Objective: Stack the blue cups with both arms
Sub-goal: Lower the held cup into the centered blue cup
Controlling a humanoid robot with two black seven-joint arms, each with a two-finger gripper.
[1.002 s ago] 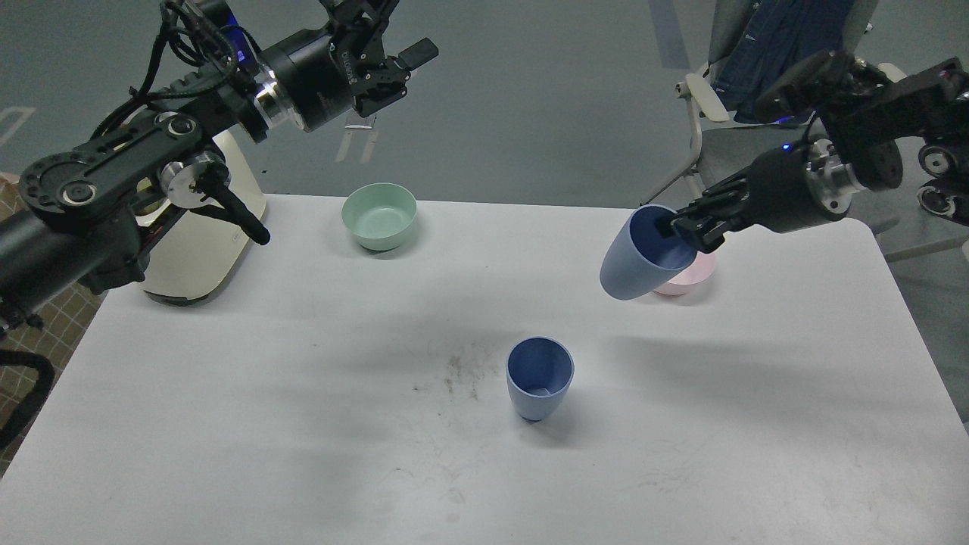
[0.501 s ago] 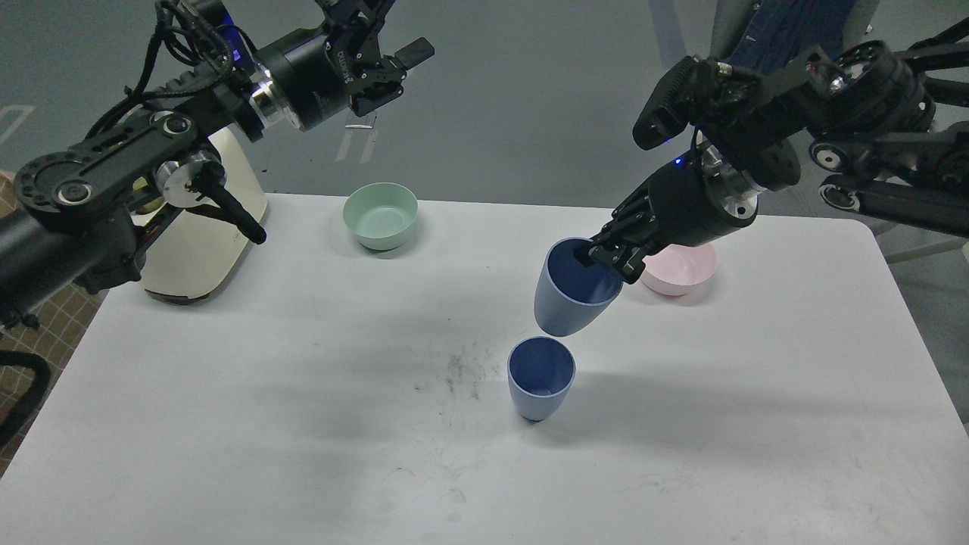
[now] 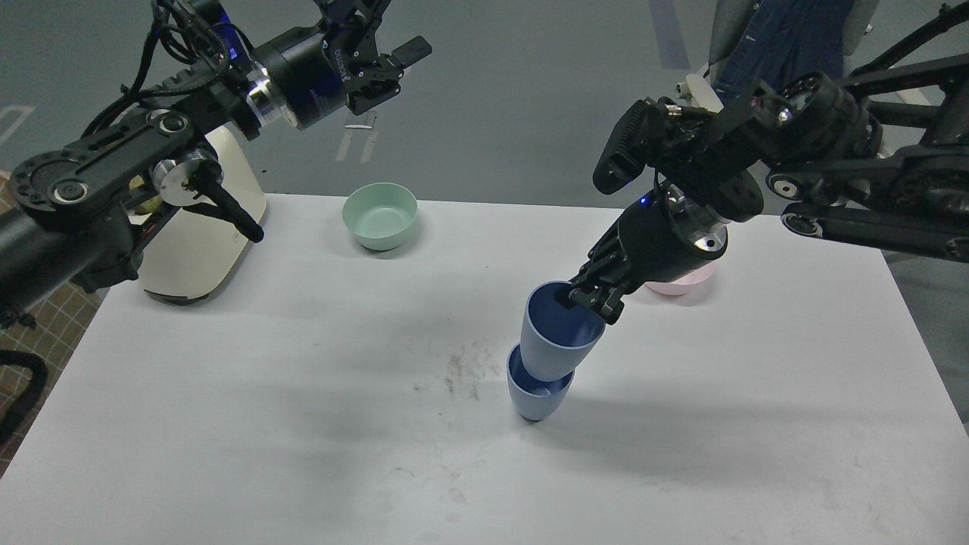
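the right gripper (image 3: pixel 589 301) pinches the rim of the upper blue cup (image 3: pixel 559 337), one finger inside the mouth and one outside, and holds it with its base dipping into the mouth of the lower blue cup (image 3: pixel 534 395), which stands upright on the white bench (image 3: pixel 227 424) a little right of centre. a second ago that held cup was tilted high above the pink bowl (image 3: pixel 685 281), well apart from its partner; half a second ago it hung just above the standing cup with a gap between them. now the gap is gone and the base has entered the rim, so the nesting has begun but, by my reading, is not finished: much of the upper cup shows above the lower rim, and it leans slightly right of the lower cup's axis.

the standing cup has not shifted across the three pictures, which suggests the entry has been clean so far. the remaining work looks like a short push straight down, with the tilt corrected so the walls do not bind or tip the lower cup, then a release.

the left gripper (image 3: pixel 378 64) hangs high over the far edge of the bench, above the mint-green bowl (image 3: pixel 379 216), holding nothing, with its jaws spread; it has barely moved. a cream-coloured appliance (image 3: pixel 198 257) sits at the left edge, clear of the action.
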